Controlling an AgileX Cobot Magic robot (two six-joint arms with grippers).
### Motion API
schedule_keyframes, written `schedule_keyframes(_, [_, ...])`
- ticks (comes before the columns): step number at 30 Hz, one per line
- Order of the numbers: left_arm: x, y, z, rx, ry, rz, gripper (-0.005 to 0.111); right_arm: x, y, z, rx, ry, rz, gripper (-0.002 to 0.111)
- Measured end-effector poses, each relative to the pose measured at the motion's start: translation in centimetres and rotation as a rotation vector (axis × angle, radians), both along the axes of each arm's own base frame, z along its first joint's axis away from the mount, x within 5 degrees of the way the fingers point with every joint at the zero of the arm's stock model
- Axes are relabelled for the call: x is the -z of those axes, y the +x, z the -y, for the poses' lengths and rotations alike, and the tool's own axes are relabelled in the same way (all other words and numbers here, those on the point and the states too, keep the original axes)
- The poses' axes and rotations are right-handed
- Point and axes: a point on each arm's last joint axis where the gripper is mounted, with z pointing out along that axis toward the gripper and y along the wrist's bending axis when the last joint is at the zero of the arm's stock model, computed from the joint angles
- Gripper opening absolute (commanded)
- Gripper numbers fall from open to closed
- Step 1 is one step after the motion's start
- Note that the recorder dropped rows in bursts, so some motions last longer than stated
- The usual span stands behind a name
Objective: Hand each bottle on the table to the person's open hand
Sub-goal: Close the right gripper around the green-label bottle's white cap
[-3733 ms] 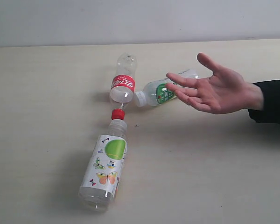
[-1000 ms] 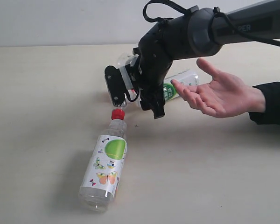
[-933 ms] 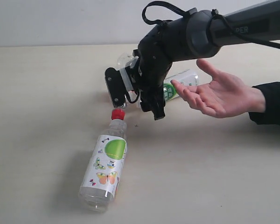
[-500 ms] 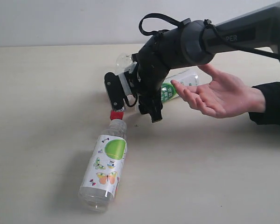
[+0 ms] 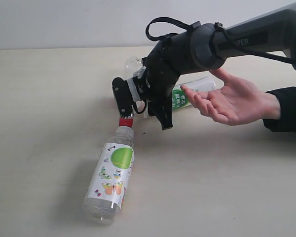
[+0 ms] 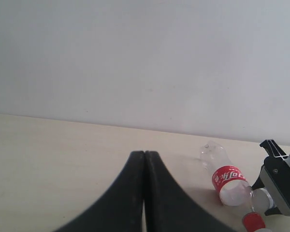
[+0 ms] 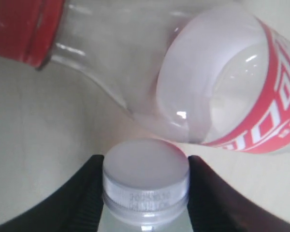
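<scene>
My right gripper (image 5: 143, 111) hangs low over the table (image 5: 49, 98), in front of the person's open hand (image 5: 232, 101), which is held palm up. Its jaws press on both sides of the white cap (image 7: 146, 176) of the green-white label bottle (image 5: 180, 96), which lies on its side. The clear red-label bottle (image 7: 232, 92) lies just beyond the cap, mostly hidden by the arm in the exterior view. The large butterfly-label bottle (image 5: 111, 175) lies nearer the front, its red cap (image 5: 125, 121) close under the camera mount on my right wrist. My left gripper (image 6: 144, 153) is shut and empty, away from the bottles.
In the left wrist view the red-label bottle (image 6: 227, 180) lies between a white wall (image 6: 145, 58) behind the table and the right gripper (image 6: 280, 183). The person's black sleeve (image 5: 286, 106) rests at the right edge.
My right gripper has sunk a little toward the table and its jaws have narrowed onto the white cap. The hand, the bottles and my left gripper have stayed put.
</scene>
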Motion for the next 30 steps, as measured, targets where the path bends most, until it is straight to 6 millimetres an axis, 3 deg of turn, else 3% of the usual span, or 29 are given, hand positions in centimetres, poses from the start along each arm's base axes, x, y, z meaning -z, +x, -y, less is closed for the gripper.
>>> schedule_keyframes(7, [0.0, 0.0, 0.0, 0.000, 0.000, 0.000, 0.000, 0.0, 0.0, 0.0, 0.002, 0.001, 0.001, 0.000])
schedule_keyframes(19, [0.0, 0.0, 0.0, 0.000, 0.000, 0.000, 0.000, 0.0, 0.0, 0.0, -0.002, -0.006, 0.004, 0.000])
schedule_keyframes(30, [0.0, 0.0, 0.0, 0.000, 0.000, 0.000, 0.000, -3.0, 0.3, 0.3, -0.026, -0.015, 0.102, 0.000])
